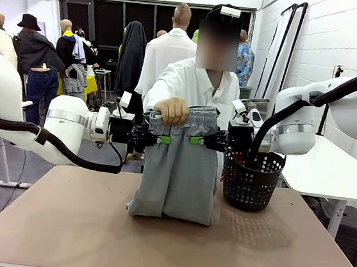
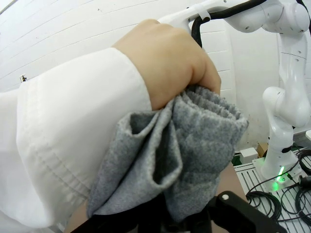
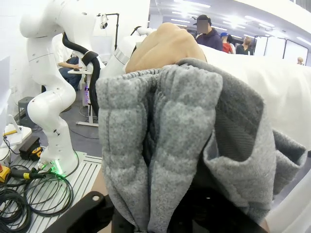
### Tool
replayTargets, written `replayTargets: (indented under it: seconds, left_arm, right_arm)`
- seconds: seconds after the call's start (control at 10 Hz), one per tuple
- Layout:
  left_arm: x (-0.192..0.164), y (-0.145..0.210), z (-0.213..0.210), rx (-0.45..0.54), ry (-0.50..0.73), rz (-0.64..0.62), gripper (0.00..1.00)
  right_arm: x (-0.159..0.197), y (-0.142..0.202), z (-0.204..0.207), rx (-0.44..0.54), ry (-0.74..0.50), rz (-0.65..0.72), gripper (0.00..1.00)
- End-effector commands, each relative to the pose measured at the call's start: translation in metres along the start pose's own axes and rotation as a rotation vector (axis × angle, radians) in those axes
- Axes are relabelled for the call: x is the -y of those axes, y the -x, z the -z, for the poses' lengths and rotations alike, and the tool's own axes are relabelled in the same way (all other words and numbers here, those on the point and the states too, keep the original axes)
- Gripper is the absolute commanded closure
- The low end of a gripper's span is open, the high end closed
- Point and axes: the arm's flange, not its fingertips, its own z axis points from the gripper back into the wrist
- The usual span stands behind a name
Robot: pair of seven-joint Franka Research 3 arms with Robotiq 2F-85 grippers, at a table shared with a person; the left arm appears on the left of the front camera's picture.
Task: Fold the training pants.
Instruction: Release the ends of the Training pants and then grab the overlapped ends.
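Observation:
The light grey training pants (image 1: 176, 178) hang upright over the table's middle, their lower end resting on the tabletop. A person's hand (image 1: 171, 110) grips the gathered waistband at its top left. My left gripper (image 1: 163, 139) and right gripper (image 1: 196, 140) come in from either side just under the waistband, green pads pressed on the cloth. In the left wrist view the bunched pants (image 2: 194, 160) run down between my hidden fingers, under the person's hand (image 2: 170, 63). In the right wrist view the pants (image 3: 170, 145) drape over my fingers, hiding them.
A black mesh basket (image 1: 250, 180) stands on the table right of the pants, close under my right arm. The person in a white shirt (image 1: 190, 83) stands at the far edge. The brown tabletop (image 1: 90, 226) has free room in front and left.

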Motion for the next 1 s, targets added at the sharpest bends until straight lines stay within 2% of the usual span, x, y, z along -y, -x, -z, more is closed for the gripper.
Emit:
replayTargets:
  seconds: [0.0, 0.1, 0.2, 0.9]
  left_arm:
    - [-0.0035, -0.0011, 0.0016, 0.008, 0.009, -0.002, 0.24]
    - [-0.0035, -0.0005, 0.0015, 0.011, 0.006, -0.004, 0.04]
    - [-0.0046, 0.0, 0.0008, 0.012, 0.0, -0.006, 0.0]
    - [-0.0044, -0.0005, 0.0032, 0.02, -0.005, -0.017, 0.0]
  right_arm:
    - [0.0019, -0.0017, -0.0032, -0.009, -0.007, 0.025, 0.2]
    - [0.0023, -0.0017, -0.0036, -0.013, -0.004, 0.033, 0.0]
    - [0.0036, -0.0018, -0.0042, -0.011, 0.0, 0.04, 0.0]
    - [0.0053, -0.0016, -0.0031, -0.017, -0.006, 0.064, 0.0]
